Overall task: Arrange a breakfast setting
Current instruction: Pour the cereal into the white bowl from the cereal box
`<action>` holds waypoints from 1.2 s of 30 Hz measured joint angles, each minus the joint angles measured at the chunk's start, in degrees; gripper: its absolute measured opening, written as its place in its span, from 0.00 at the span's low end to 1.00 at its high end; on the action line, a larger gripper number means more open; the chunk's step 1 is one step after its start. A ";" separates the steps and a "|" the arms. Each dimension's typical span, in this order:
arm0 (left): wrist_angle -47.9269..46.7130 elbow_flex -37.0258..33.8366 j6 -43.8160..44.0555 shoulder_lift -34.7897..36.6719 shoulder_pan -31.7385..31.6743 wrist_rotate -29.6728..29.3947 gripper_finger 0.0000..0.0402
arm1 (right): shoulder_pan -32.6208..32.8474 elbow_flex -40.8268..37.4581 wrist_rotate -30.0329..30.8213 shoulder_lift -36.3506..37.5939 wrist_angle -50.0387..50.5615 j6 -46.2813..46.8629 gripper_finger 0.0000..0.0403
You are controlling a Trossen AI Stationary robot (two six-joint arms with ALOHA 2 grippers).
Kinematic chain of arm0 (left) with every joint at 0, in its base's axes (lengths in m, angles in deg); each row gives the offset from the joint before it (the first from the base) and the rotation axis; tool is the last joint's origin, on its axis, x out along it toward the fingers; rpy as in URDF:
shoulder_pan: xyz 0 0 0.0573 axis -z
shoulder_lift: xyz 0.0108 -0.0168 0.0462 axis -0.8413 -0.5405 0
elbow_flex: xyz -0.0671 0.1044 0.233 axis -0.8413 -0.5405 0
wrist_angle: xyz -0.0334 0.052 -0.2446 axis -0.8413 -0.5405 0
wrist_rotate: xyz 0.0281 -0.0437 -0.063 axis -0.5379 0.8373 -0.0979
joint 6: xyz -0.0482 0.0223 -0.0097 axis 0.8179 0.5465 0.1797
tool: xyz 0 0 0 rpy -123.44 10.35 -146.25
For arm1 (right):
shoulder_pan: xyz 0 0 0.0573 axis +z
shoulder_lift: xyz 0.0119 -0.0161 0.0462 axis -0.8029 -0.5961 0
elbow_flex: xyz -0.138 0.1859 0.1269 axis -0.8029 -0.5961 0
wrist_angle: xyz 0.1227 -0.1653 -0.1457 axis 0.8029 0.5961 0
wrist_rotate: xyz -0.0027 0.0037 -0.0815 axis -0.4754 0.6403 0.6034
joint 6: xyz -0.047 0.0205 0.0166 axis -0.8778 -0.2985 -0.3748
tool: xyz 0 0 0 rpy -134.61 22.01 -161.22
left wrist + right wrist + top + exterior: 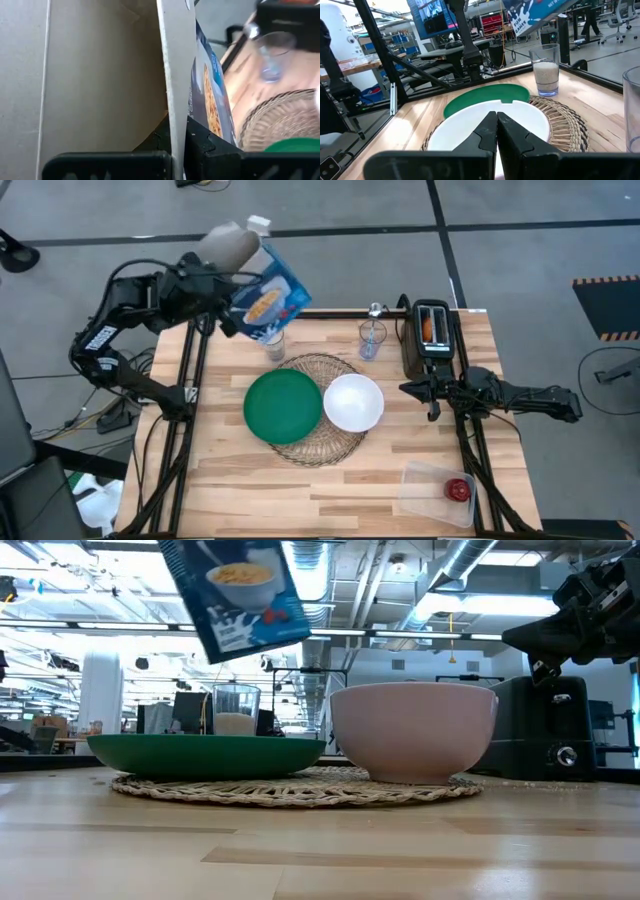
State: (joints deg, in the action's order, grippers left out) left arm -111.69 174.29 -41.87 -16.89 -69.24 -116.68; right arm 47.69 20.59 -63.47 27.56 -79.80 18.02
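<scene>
High view: left end effector (238,305) clamped on tilted blue-white carton (268,298), right end effector (432,402) together.

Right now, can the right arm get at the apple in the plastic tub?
Probably yes. The right end effector, shut and empty, hangs beside the toaster; the apple lies in the open tub on its side, nothing between.

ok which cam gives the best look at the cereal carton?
High view: the carton shows whole, tilted above a glass, held by the left end effector. Low view and right wrist view crop it at the picture's top edge; left wrist view sees mostly its bare cardboard inside, the printed front at a slant.
</scene>
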 joint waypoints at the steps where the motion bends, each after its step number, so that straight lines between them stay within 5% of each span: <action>1: 1.09 0.00 -0.44 -0.30 1.22 -0.19 0.00 | 0.01 0.00 0.00 -0.01 0.00 -0.01 0.09; 18: 12.89 0.02 -5.23 -5.70 14.16 0.74 0.00 | 0.01 0.00 0.01 -0.01 -0.02 0.00 0.09; 36: 24.05 0.00 -10.61 -9.66 17.29 5.36 0.00 | 0.08 0.41 3.65 -0.02 -10.30 -2.20 0.10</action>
State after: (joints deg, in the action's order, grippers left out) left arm -87.63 174.29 -52.49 -26.55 -51.94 -111.32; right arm 47.78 21.01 -59.81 27.54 -90.10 15.82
